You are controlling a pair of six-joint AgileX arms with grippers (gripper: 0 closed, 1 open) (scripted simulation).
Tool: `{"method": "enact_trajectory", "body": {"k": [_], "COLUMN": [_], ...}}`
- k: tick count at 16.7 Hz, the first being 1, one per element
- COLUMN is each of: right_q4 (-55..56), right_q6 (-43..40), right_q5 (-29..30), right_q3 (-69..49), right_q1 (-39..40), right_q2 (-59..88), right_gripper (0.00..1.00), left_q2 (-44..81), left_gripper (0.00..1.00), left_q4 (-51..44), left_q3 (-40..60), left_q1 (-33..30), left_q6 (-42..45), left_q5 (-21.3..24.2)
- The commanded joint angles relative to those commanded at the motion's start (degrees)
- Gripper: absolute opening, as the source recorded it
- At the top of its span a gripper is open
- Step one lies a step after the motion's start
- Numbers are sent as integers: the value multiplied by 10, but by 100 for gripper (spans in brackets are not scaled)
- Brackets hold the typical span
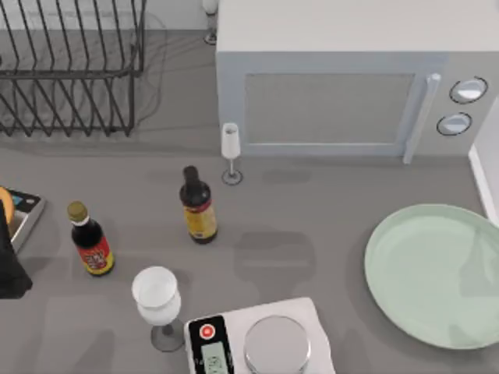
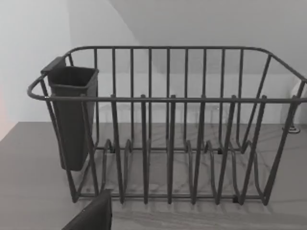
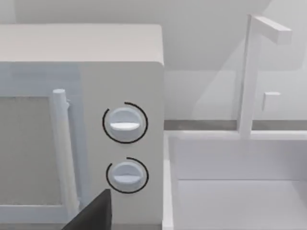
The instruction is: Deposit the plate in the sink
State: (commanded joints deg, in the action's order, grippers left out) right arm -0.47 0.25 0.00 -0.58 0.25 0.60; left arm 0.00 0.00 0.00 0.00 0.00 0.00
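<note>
The plate [image 1: 437, 273] lies flat on the counter [image 1: 312, 210] at its right side, just beside the sink [image 3: 240, 191] rim. No bottle label is readable. I cannot tell either pincer's state.

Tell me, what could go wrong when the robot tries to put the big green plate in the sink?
The plate lies flat on the counter, so fingers may slip off its thin rim. It sits near the kitchen scale, which a lowering arm might bump. Carried to the sink, the wide plate could clip the microwave or the faucet.
</note>
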Motion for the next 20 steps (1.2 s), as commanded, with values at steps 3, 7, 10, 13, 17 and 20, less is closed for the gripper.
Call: {"method": "enact_trajectory", "body": {"k": [3,7,10,13,17,20], "right_q4": [-40,-138,-231,-331,-458,-535], "right_q6": [22,75,126,180,249,291], "right_q5": [0,0,0,0,0,0], "right_q3": [-50,-173,-290,-416,-576,-674], "right_q1": [21,73,122,175,242,284], "right_q2": [55,209,368,546,775,917], "right_gripper": [100,100,100,100,100,100], "left_q2": [0,0,0,0,0,0], "left_gripper": [100,100,100,100,100,100], "left_q4": [0,0,0,0,0,0], "left_q3": [0,0,0,0,0,0], "left_q1": [0,0,0,0,0,0], "left_q6": [0,0,0,0,0,0], "left_q5": [0,0,0,0,0,0]}}
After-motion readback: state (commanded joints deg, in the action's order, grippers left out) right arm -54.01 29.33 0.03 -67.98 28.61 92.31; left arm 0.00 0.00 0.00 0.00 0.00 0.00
